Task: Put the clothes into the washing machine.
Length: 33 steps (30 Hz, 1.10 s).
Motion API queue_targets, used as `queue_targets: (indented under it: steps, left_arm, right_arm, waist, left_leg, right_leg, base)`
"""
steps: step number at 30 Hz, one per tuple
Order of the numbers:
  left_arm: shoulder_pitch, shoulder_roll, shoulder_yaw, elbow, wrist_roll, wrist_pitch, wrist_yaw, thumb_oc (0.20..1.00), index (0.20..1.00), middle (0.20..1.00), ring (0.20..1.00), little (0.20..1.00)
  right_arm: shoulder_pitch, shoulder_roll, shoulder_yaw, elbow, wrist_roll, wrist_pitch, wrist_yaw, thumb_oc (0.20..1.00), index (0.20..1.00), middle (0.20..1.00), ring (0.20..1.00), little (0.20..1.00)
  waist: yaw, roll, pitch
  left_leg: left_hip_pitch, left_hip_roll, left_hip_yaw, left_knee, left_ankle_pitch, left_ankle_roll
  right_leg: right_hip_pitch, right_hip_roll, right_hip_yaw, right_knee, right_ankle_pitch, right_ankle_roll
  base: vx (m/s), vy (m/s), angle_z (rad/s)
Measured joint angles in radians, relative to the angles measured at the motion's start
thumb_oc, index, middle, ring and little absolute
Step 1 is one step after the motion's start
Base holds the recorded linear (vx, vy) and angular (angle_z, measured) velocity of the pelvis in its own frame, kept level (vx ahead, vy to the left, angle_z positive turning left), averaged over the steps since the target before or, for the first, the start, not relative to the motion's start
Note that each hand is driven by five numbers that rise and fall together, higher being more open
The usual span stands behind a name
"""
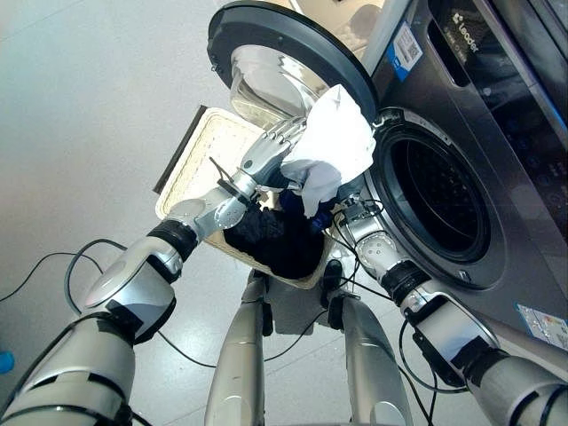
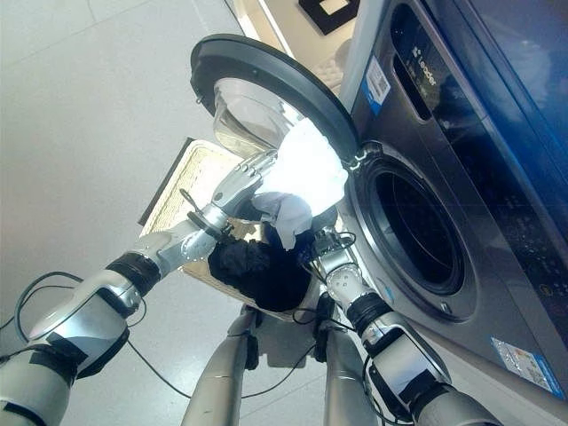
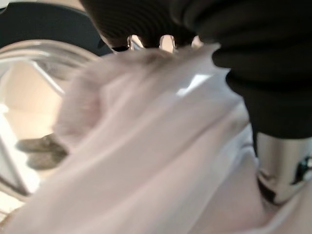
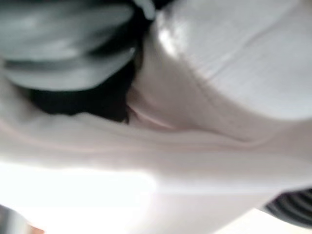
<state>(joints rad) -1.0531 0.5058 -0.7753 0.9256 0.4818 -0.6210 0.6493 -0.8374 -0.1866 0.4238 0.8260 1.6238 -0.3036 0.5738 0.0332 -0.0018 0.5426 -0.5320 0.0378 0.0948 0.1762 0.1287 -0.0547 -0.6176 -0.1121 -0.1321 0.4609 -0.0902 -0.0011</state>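
Observation:
My right hand holds a white garment (image 1: 333, 142) up in front of the washing machine's open round mouth (image 1: 439, 200), fingers curled into the cloth. The cloth hangs as a bunched lump just left of the drum opening and drapes over the hand (image 3: 146, 41) in the left wrist view. My right hand (image 1: 348, 217) sits up in the bunched garment, level with my left hand, its fingers hidden by cloth. Below both hands stands a cream laundry basket (image 1: 209, 146) holding dark clothes (image 1: 275, 240).
The machine's round door (image 1: 284, 53) is swung wide open to the left, above the basket and behind the lifted garment. The grey machine front (image 1: 497, 115) rises on the right. Pale floor (image 1: 89, 115) spreads to the left.

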Motion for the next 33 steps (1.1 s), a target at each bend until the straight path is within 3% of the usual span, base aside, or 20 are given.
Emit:
queue_targets:
  steps: [9, 19, 21, 23, 26, 33]
  left_arm:
    - [0.130, -0.061, 0.189, 0.007, -0.203, 0.005, 0.020, 1.000, 1.000, 1.000, 1.000, 1.000]
    - [0.178, -0.098, 0.254, -0.002, -0.268, 0.006, 0.047, 1.000, 1.000, 1.000, 1.000, 1.000]
    - [0.229, -0.113, 0.326, -0.004, -0.292, 0.000, 0.088, 1.000, 1.000, 1.000, 1.000, 1.000]
    - [0.252, -0.115, 0.326, -0.004, -0.317, 0.000, 0.113, 1.000, 1.000, 1.000, 1.000, 1.000]
    - [0.251, -0.114, 0.327, -0.005, -0.321, -0.006, 0.134, 1.000, 1.000, 1.000, 1.000, 1.000]
    - [0.276, -0.109, 0.324, -0.133, -0.320, -0.051, 0.165, 1.000, 1.000, 1.000, 1.000, 1.000]
  right_arm:
    - [0.049, 0.014, -0.100, 0.093, 0.141, -0.012, 0.052, 0.200, 0.200, 0.200, 0.200, 0.200]
    - [0.107, 0.032, -0.158, 0.103, 0.252, -0.025, 0.071, 0.200, 0.200, 0.200, 0.200, 0.200]
    - [0.108, 0.057, -0.256, 0.172, 0.313, -0.026, 0.070, 0.200, 0.200, 0.200, 0.200, 0.200]
    - [0.101, 0.067, -0.367, 0.193, 0.336, -0.047, 0.030, 0.200, 0.200, 0.200, 0.200, 0.200]
    - [0.079, 0.034, -0.437, 0.199, 0.353, -0.069, -0.026, 0.200, 0.200, 0.200, 0.200, 0.200]
    - [-0.005, -0.052, -0.504, 0.204, 0.353, -0.100, -0.134, 0.200, 0.200, 0.200, 0.200, 0.200]
  waist:
    - [-0.019, 0.008, 0.001]
    - [-0.024, 0.010, 0.002]
    - [-0.042, 0.031, 0.002]
    - [-0.041, 0.060, 0.002]
    - [-0.044, 0.084, 0.002]
    - [-0.040, 0.091, 0.000]
  left_leg:
    - [0.000, -0.002, 0.013, -0.022, 0.002, 0.002]
    - [0.000, -0.001, 0.015, -0.037, 0.001, 0.001]
    - [0.000, -0.005, 0.030, -0.046, 0.001, 0.001]
    - [0.000, -0.007, 0.040, -0.049, -0.001, 0.004]
    - [0.000, -0.008, 0.041, -0.055, 0.001, 0.006]
    - [-0.004, -0.006, 0.043, -0.062, 0.005, 0.011]
  right_leg:
    - [-0.015, 0.007, 0.029, -0.028, 0.024, 0.007]
    - [-0.024, 0.015, 0.041, -0.044, 0.029, 0.007]
    - [-0.033, 0.013, 0.052, -0.045, 0.030, 0.011]
    - [-0.037, 0.014, 0.065, -0.047, 0.035, 0.017]
    - [-0.036, 0.014, 0.069, -0.057, 0.043, 0.019]
    - [-0.049, 0.016, 0.069, -0.059, 0.045, 0.017]
  base:
    - [0.00, 0.010, -0.10]
    - [0.01, 0.020, -0.05]
    - [0.03, 0.091, -0.09]
    - [0.03, 0.079, -0.14]
    - [0.02, 0.038, -0.06]
    - [0.01, -0.029, -0.02]
